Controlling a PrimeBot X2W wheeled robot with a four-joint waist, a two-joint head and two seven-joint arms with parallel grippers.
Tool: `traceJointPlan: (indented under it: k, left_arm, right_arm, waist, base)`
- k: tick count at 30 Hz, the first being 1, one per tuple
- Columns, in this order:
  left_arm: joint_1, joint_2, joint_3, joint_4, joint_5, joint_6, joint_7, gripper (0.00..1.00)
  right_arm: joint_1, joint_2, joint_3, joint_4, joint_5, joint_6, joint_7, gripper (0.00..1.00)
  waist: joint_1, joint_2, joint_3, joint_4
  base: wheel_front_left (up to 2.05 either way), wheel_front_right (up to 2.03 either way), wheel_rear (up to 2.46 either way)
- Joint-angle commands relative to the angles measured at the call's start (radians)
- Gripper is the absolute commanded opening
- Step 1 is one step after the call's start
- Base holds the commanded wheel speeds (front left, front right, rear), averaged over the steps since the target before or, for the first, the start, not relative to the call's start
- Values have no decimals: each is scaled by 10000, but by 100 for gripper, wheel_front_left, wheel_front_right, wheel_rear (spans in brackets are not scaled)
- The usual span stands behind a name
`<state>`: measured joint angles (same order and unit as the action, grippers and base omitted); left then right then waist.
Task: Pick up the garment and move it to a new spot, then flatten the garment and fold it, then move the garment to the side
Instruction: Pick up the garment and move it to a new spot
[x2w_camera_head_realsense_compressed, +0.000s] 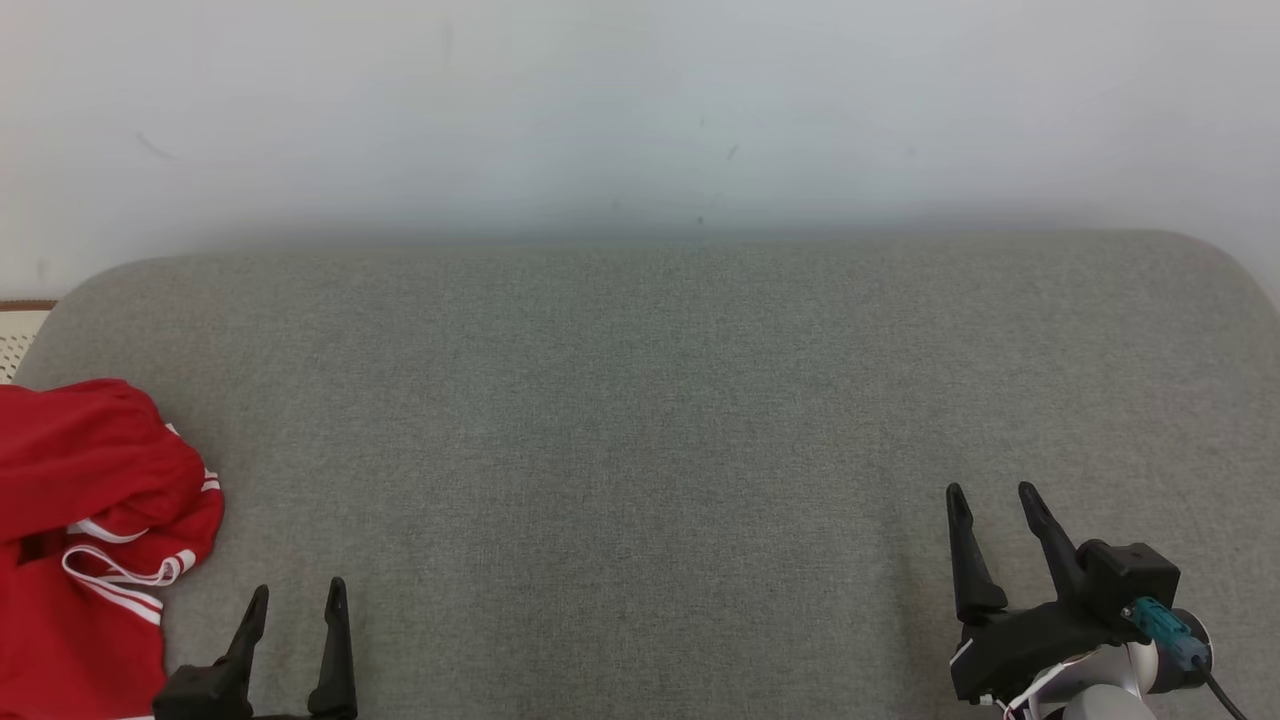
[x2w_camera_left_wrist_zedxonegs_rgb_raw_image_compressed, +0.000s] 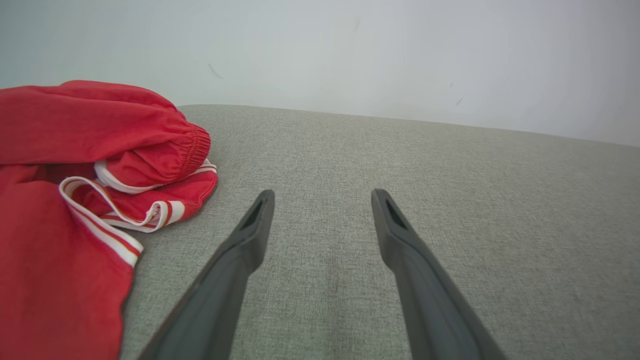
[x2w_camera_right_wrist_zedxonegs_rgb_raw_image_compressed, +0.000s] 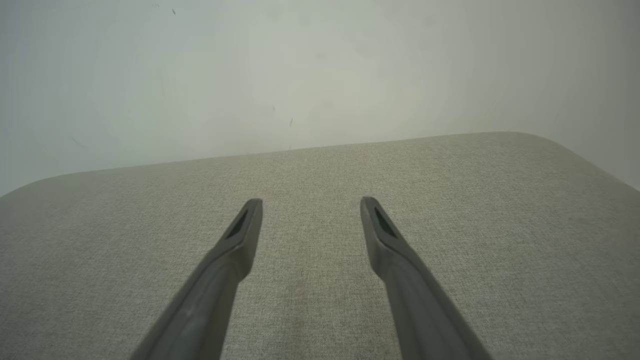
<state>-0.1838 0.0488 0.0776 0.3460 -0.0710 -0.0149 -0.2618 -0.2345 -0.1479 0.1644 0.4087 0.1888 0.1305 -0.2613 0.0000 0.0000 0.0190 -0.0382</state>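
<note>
Garment (x2w_camera_head_realsense_compressed: 95, 520) in red cloth, with white stripes along its hems, lies crumpled at the left end of the grey cushion (x2w_camera_head_realsense_compressed: 640, 400), and the border of the head view cuts part of it. In the left wrist view an elastic cuff or waistband shows on top of the heap, and below it a striped hem is folded over on itself. The left gripper (x2w_camera_head_realsense_compressed: 298, 588) is at the bottom of the head view, just beside the garment on its right side. It does not touch the cloth, because grey fabric is visible between them. Its two dark fingers (x2w_camera_left_wrist_zedxonegs_rgb_raw_image_compressed: 240, 250) stand wide apart with nothing between them, and the bare cushion lies under them. The right gripper (x2w_camera_head_realsense_compressed: 992, 490) is well apart from the garment, at the lower right of the head view, over the right part of the cushion. Its fingers (x2w_camera_right_wrist_zedxonegs_rgb_raw_image_compressed: 395, 260) are also spread wide and hold nothing. On the wrist of the right arm sits a teal connector (x2w_camera_head_realsense_compressed: 1160, 618) with a black cable (x2w_camera_head_realsense_compressed: 1220, 690) going out of it. The cushion has rounded corners at the back and a flat, finely woven surface. Behind it rises a pale wall (x2w_camera_head_realsense_compressed: 640, 100) with a few small dark marks. At the far left, behind the corner of the cushion, a small piece of pale woven surface (x2w_camera_head_realsense_compressed: 20, 340) with a brown edge is visible, but I cannot tell what it belongs to.
</note>
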Motion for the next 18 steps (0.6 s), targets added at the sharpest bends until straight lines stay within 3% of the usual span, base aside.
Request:
traceJointPlan:
  k: [1,9,18]
  left_arm:
    - [3,31,-9,-2,70,35,-54,100]
    - [99,34,54,34,84,22,-54,100]
    - [148,28,202,186,106,111,-51,100]
  right_arm:
    - [53,29,8,-17,-70,4,-51,100]
    - [143,54,150,-82,-22,4,-51,100]
    - [99,116,548,-26,86,4,-51,100]
  waist:
    - [0,0,-2,13]
    - [0,0,-38,328]
    - [0,0,-59,1691]
  base:
    - [0,0,0]
    - [0,0,0]
    - [0,0,0]
